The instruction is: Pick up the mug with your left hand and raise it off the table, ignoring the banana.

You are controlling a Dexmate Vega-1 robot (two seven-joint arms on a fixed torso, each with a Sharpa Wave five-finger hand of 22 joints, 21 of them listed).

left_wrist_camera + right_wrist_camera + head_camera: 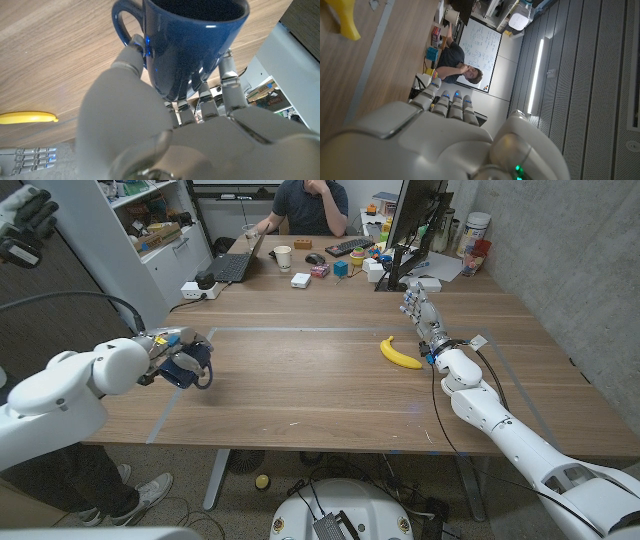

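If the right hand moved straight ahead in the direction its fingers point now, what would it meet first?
Probably nothing close: the right hand points toward the table's far edge, where a monitor stand and small clutter sit. The banana lies beside it, out of that line. Depth is uncertain.

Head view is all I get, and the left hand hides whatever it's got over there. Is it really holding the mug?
Observer: Yes. The left wrist view shows the left hand wrapped round a dark blue mug, with fingers on one side of its body and the thumb on the other.
Operator: Is it using the handle?
Observer: No. The handle sticks out beside the thumb, and bare table shows through its loop.
Operator: And the other hand?
Observer: In the right wrist view the right hand holds nothing, its fingers straight, with the banana lying apart from it.
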